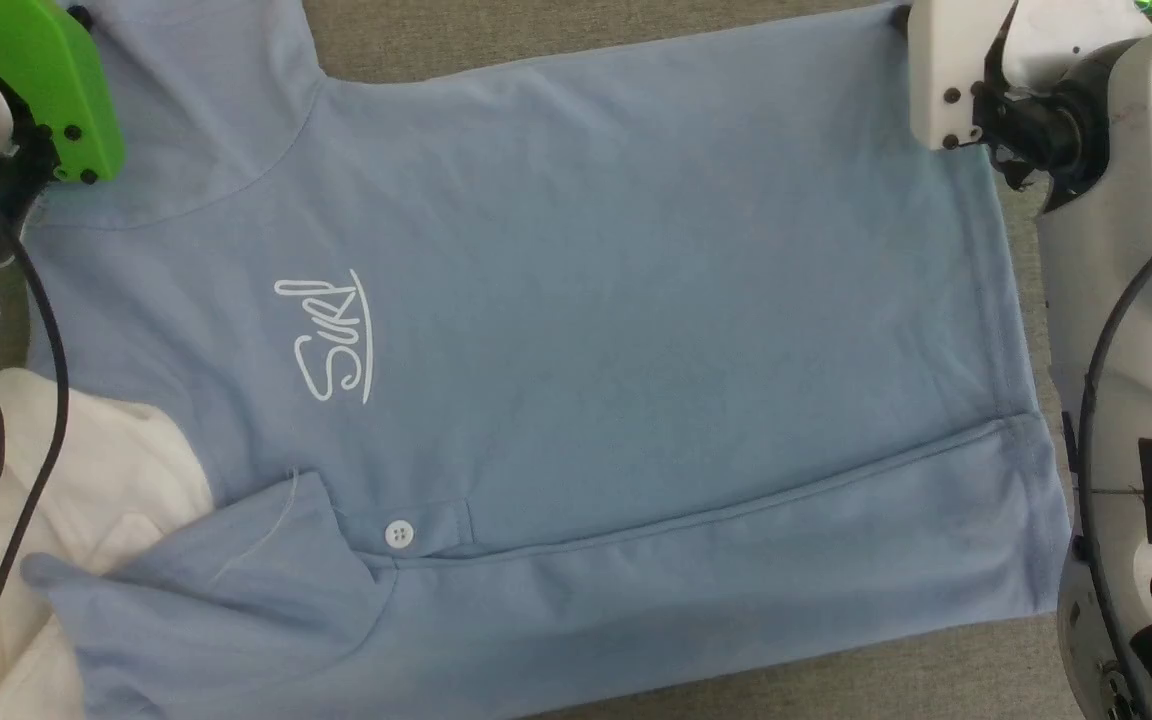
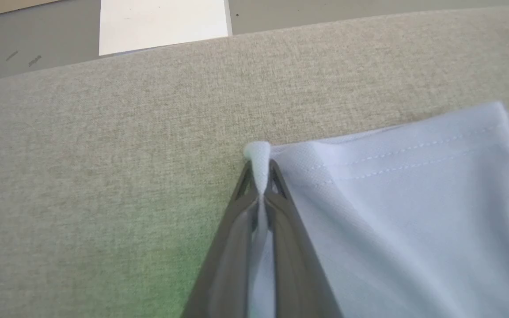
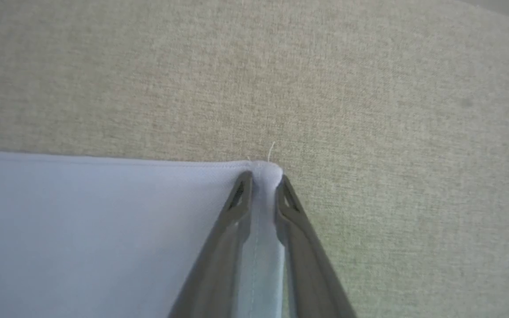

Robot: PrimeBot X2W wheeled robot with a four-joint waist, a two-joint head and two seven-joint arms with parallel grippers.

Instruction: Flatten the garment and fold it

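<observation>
We have the garment (image 1: 586, 300) spread front-up across the fabric-covered bench (image 2: 104, 154), lying sideways to us: white collar (image 1: 106, 470) at our left, hem at our right. Its near long side lies turned over onto the front as a band, and the crease runs from the hem to just under the placket button (image 1: 398, 533).

Both grippers are on the far edge. Our left gripper (image 2: 261, 170) is clamped on the corner of the far sleeve (image 2: 413, 176), with a nub of cloth pinched between the tips. Our right gripper (image 3: 265, 181) is closing on the far hem corner (image 3: 267, 170), where a loose thread sticks up.

We judge the step in hand to be the second lengthwise fold. The next move calls for raising both corners together, keeping the edge taut between them, and carrying it towards us so it lands parallel to the near crease. Soft knit sags, so uneven lift would likely skew the fold.

The only writing is the white chest logo (image 1: 331, 340), an underlined script turned sideways that seems to read "Surf"; we cannot be sure of the last letter.
</observation>
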